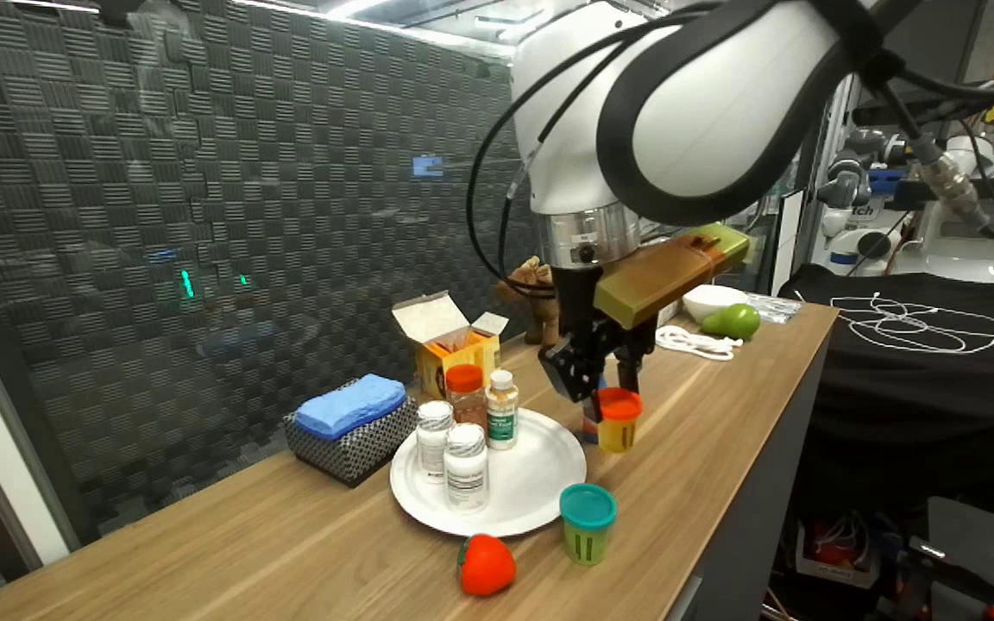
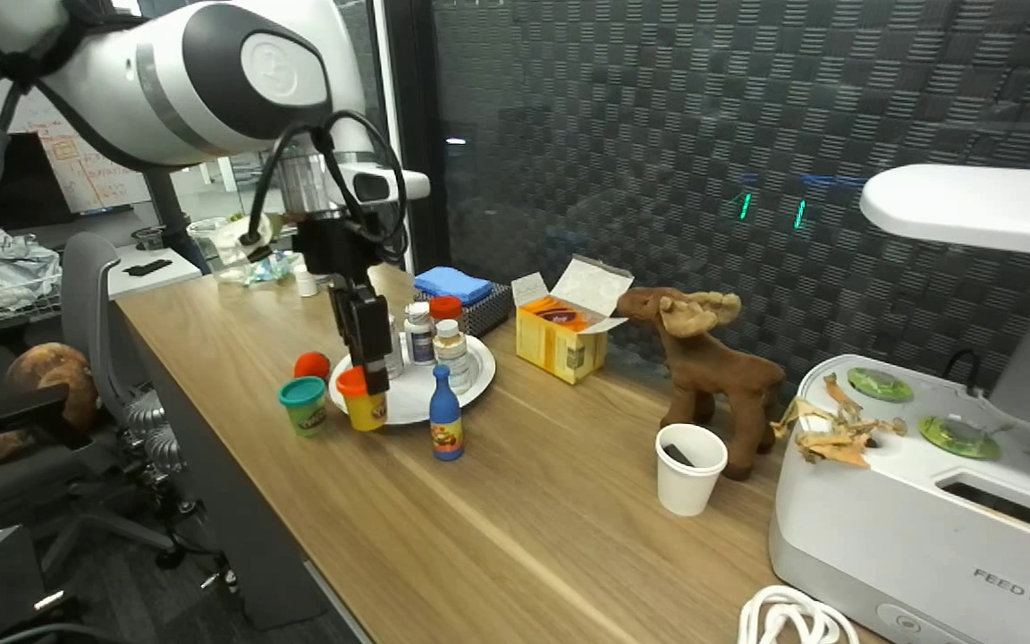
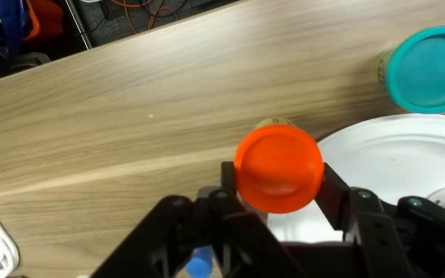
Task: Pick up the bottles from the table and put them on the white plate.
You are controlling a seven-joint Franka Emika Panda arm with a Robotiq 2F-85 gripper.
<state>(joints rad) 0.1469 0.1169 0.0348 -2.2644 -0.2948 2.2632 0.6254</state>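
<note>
Tub of yellow plastic with round red-orange lid (image 1: 618, 424): held upright, lid uppermost, long axis vertical; clamped between both fingers of black gripper (image 3: 278, 175); located just beside round white plate (image 1: 540, 466); contact with light-brown wood-grain table (image 1: 290, 535) cannot be told.

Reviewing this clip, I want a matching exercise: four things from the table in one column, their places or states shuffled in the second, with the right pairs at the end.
Things
1. Yellow tub
2. Green-labelled bottle
3. Blue block
4. Green tub

Places or states
A. on the dark patterned box
B. topped by a teal lid
C. held in the gripper
D. standing on the white plate

Right pairs: 1-C, 2-D, 3-A, 4-B
</note>
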